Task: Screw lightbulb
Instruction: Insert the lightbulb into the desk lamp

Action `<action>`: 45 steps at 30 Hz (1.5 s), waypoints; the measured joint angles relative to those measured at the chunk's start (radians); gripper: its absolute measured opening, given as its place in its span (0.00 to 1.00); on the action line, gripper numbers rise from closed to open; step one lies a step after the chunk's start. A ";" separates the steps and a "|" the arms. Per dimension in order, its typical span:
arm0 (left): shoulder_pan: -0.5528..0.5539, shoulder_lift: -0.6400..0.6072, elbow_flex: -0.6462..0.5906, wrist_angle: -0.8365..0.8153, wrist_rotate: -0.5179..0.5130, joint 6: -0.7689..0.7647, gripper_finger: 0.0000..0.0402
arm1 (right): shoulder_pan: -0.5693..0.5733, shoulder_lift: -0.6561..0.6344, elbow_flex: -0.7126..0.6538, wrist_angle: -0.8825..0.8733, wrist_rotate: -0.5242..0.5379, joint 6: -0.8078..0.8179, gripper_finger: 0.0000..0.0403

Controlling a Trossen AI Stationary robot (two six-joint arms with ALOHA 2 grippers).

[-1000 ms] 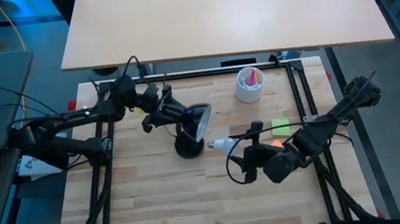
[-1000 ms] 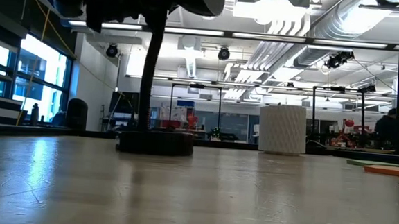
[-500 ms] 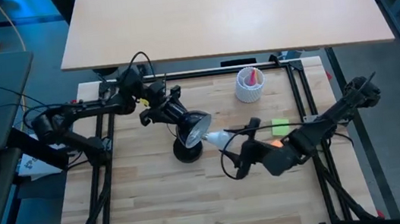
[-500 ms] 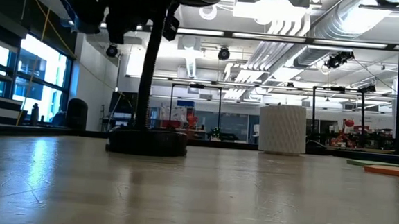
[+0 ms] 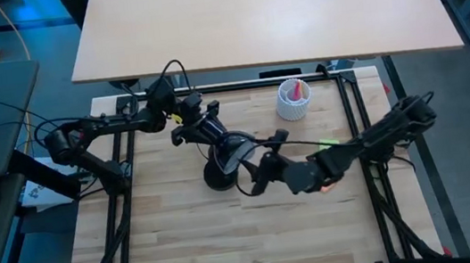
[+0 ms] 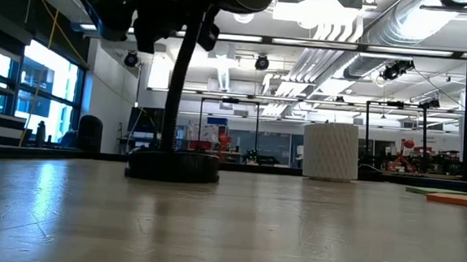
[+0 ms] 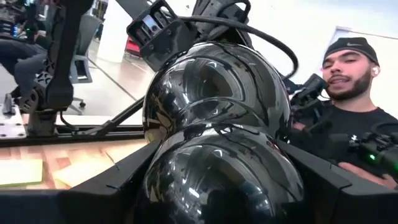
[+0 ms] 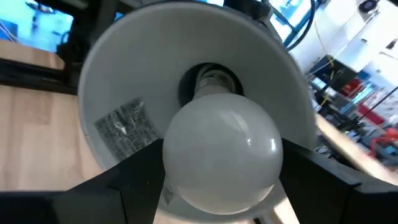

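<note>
Pretty crowded around the middle of the table (image 5: 177,246). The lamp (image 5: 220,156) stands there with its round base planted on the wood, and both arms converge on its shade: the left gripper (image 5: 208,128) clamps the back of the shade from the far-left side, while the right gripper (image 5: 253,172) holds the lightbulb (image 8: 219,154) right in the shade's mouth, so nothing else fits through there. The white ribbed cup (image 5: 293,97) blocks the far-right part, and some flat coloured pads (image 5: 331,148) lie under the right arm. The whole near strip of table is open wood, and so is the left side by the frame rail (image 5: 119,177).
</note>
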 joint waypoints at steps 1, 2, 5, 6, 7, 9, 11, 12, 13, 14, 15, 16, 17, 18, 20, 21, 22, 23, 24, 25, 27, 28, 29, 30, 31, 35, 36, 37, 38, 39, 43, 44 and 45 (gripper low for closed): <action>0.000 0.000 0.000 0.000 -0.009 -0.001 0.66 | -0.006 0.005 0.000 0.003 0.000 -0.016 0.70; 0.000 0.000 0.000 -0.001 -0.020 -0.002 0.66 | -0.012 0.011 0.000 0.004 0.000 -0.031 0.70; 0.000 0.000 0.000 -0.001 -0.034 -0.005 0.66 | -0.027 0.021 0.000 0.007 0.004 -0.080 0.70; 0.000 0.000 0.000 -0.001 -0.037 -0.005 0.66 | -0.032 0.021 0.000 0.007 0.004 -0.091 0.70; 0.000 0.000 0.000 -0.001 -0.041 -0.005 0.66 | -0.036 0.021 0.000 0.007 0.004 -0.103 0.70; 0.000 0.001 0.000 -0.001 -0.055 -0.008 0.66 | -0.045 0.021 0.000 0.013 0.013 -0.129 0.70; -0.001 0.001 0.000 -0.001 -0.073 -0.009 0.66 | -0.051 0.021 0.000 0.015 0.041 -0.165 0.70; -0.001 0.001 0.000 -0.001 -0.078 -0.008 0.66 | -0.053 0.021 0.000 0.016 0.045 -0.184 0.70; -0.001 0.001 0.000 0.000 -0.081 -0.008 0.66 | -0.054 0.021 0.000 0.018 0.045 -0.200 0.70; -0.002 0.001 0.000 -0.001 -0.084 -0.008 0.66 | -0.055 0.021 0.000 0.018 0.044 -0.218 0.70; -0.002 0.001 -0.001 -0.001 -0.086 -0.008 0.66 | -0.056 0.021 0.000 0.018 0.044 -0.237 0.70; -0.002 0.001 -0.001 -0.001 -0.086 -0.008 0.66 | -0.057 0.021 0.000 0.017 0.044 -0.256 0.70; -0.002 0.001 -0.001 -0.001 -0.086 -0.008 0.66 | -0.058 0.021 0.000 0.017 0.043 -0.274 0.70; -0.003 0.001 -0.001 -0.001 -0.087 -0.008 0.66 | -0.059 0.021 0.000 0.020 0.043 -0.294 0.70; -0.005 0.001 -0.001 -0.001 -0.094 -0.008 0.66 | -0.062 0.021 0.000 0.033 0.043 -0.325 0.70; -0.006 0.001 -0.001 -0.001 -0.103 -0.009 0.66 | -0.064 0.021 0.000 0.038 0.042 -0.341 0.70; -0.006 0.001 -0.001 -0.003 -0.115 -0.010 0.66 | -0.068 0.021 0.000 0.041 0.042 -0.358 0.70; -0.007 0.001 -0.001 -0.009 -0.134 -0.009 0.66 | -0.072 0.021 0.000 0.047 0.039 -0.369 0.70; -0.009 0.001 -0.001 -0.017 -0.155 -0.007 0.66 | -0.080 0.021 0.000 0.048 0.035 -0.375 0.70; -0.009 0.000 -0.001 -0.027 -0.172 -0.002 0.66 | -0.086 0.021 0.000 0.043 0.032 -0.381 0.70; -0.008 0.000 -0.001 -0.034 -0.182 0.001 0.66 | -0.098 0.021 0.000 0.041 0.026 -0.388 0.70; -0.009 0.000 -0.001 -0.034 -0.188 0.002 0.66 | -0.103 0.021 0.000 0.040 0.025 -0.397 0.70; -0.012 0.000 -0.001 -0.035 -0.195 0.003 0.66 | -0.109 0.020 0.000 0.039 0.024 -0.406 0.70; -0.016 0.000 -0.001 -0.034 -0.199 0.005 0.66 | -0.113 0.020 0.000 0.037 0.025 -0.413 0.70; -0.021 0.000 -0.001 -0.032 -0.200 0.008 0.66 | -0.117 0.019 0.000 0.036 0.025 -0.417 0.70; -0.033 0.000 -0.001 -0.034 -0.202 0.019 0.66 | -0.127 0.019 0.000 0.029 0.012 -0.356 0.70; -0.033 -0.001 -0.002 -0.036 -0.200 0.024 0.66 | -0.129 0.019 0.000 0.029 0.000 -0.324 0.70; -0.033 -0.001 -0.002 -0.037 -0.200 0.026 0.66 | -0.130 0.018 0.000 0.027 -0.015 -0.283 0.70; -0.033 -0.001 -0.002 -0.038 -0.199 0.031 0.66 | -0.132 0.017 0.000 0.025 -0.028 -0.237 0.70; -0.033 -0.002 -0.002 -0.039 -0.199 0.040 0.66 | -0.134 0.016 0.000 0.021 -0.038 -0.187 0.70; -0.035 -0.002 -0.002 -0.041 -0.206 0.075 0.66 | -0.140 0.016 0.000 -0.009 -0.054 0.016 0.70; -0.035 -0.001 -0.002 -0.041 -0.209 0.081 0.66 | -0.141 0.016 0.000 -0.019 -0.059 0.072 0.70; -0.035 -0.001 -0.002 -0.040 -0.209 0.087 0.66 | -0.142 0.016 0.000 -0.032 -0.069 0.128 0.70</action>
